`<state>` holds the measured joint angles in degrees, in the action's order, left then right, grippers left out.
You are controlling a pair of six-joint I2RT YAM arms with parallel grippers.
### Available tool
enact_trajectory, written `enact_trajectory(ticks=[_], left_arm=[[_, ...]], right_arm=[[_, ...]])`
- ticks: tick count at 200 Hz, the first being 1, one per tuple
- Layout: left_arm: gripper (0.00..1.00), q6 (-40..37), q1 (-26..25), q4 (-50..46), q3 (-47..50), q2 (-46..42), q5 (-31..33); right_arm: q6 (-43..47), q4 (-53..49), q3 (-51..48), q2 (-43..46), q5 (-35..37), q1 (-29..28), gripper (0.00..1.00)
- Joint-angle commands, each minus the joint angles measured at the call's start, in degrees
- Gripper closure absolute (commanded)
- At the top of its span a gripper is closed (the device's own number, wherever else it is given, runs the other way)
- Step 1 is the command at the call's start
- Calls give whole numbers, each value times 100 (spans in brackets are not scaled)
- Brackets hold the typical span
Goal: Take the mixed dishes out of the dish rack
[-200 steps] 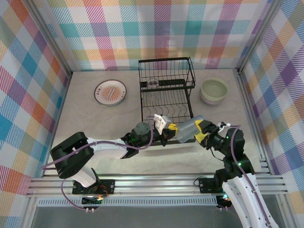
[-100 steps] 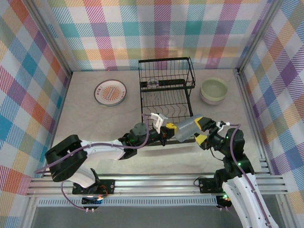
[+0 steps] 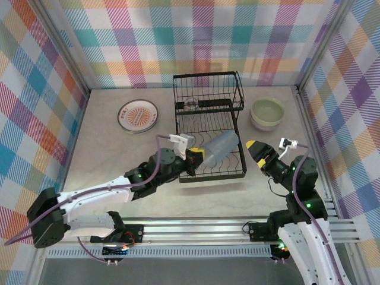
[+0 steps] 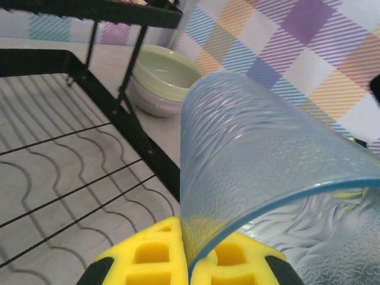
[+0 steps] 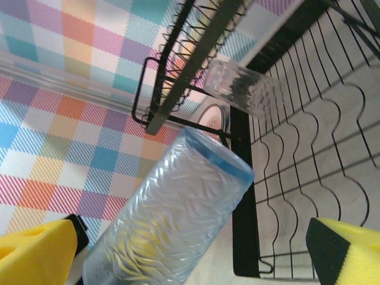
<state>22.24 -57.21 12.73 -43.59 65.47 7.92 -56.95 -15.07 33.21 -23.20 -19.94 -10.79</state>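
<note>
Left gripper [image 3: 199,158] pinches tumbler [image 3: 221,146] by rim wall, tilted over rack [image 3: 236,89] front. Right gripper [image 3: 261,153] spread wide, just beside, holding nothing. Risk: pinch seemingly shallow; slick glass could pivot, slip, drop onto wires.

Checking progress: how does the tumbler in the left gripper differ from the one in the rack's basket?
The held tumbler is clamped by the left gripper, tilted over the rack; the basket tumbler rests ungripped. The held tumbler looks bluish, the basket tumbler clearer. Both are textured.
</note>
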Motion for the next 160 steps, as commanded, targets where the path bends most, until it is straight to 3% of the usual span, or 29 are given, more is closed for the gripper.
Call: enact_trajectory(ticks=[1,42,81,119,160], left_arm=[[100,385,234,-1927,-701,-574,405],[100,444,754,-4482,-1608,-1331,492],[100,378,1218,-6670,-2805,-1291,541],[100,188,1711,-8032,-3874,-705,306],[100,-127,2423,-8617,-4526,92,-426]], right_arm=[[1071,157,160,-51,79,6,1],[1689,965,-219,-38,39,-11,1],[2209,2110,-823,-176,-339,-295,1],[3228,2748,-1244,-408,-312,-1153,1],[3889,3686,-1818,-555,-157,-2061,1]])
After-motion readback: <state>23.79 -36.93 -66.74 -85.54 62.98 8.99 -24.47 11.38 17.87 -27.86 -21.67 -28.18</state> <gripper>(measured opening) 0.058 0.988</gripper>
